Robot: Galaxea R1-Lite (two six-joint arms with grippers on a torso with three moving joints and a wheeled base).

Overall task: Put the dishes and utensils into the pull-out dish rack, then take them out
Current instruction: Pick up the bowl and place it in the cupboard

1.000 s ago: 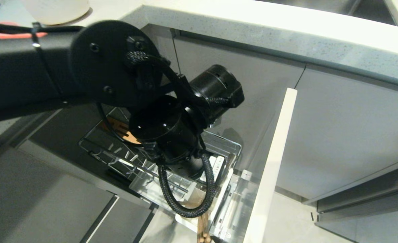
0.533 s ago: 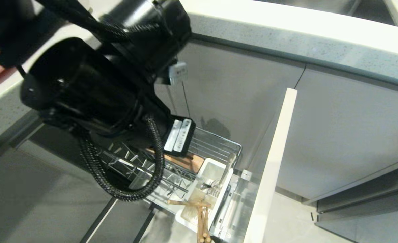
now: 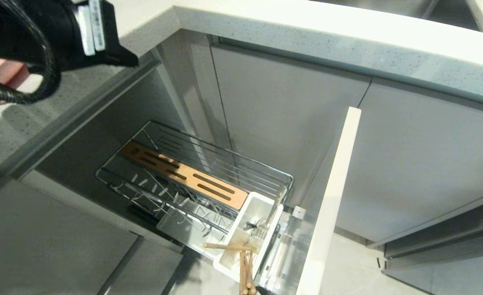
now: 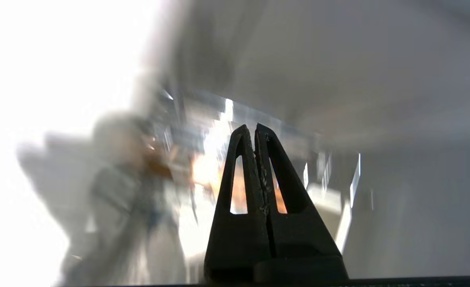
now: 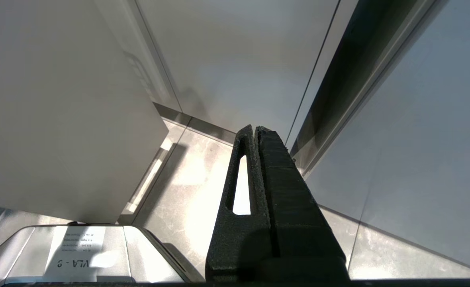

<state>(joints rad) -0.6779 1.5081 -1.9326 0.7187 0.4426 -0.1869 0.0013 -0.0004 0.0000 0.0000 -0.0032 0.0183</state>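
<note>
The pull-out dish rack [image 3: 241, 168] stands drawn out below the counter, with its slotted wooden strip [image 3: 184, 174] and pale cabinet front [image 3: 331, 196]. In its white cutlery tub [image 3: 262, 203] stand the wooden chopsticks [image 3: 245, 268] and the metal spoon [image 3: 273, 207]. My left arm's wrist [image 3: 61, 32] is high at the far left over the counter. My left gripper [image 4: 255, 128] is shut with nothing in it. A pink edge [image 3: 2, 69], perhaps the plate, shows behind that arm. The bowl is out of view. My right gripper [image 5: 255, 128] is shut, parked low beside the cabinets.
The grey stone countertop [image 3: 348, 45] runs above the rack. Closed grey cabinet doors [image 3: 421, 155] stand to the right of the open front. Plate prongs [image 3: 163, 196] line the rack's near side. The pale floor [image 5: 187, 179] lies below the right gripper.
My left arm has risen from over the cutlery tub up and left to the counter. Its bulk no longer hides the rack.
</note>
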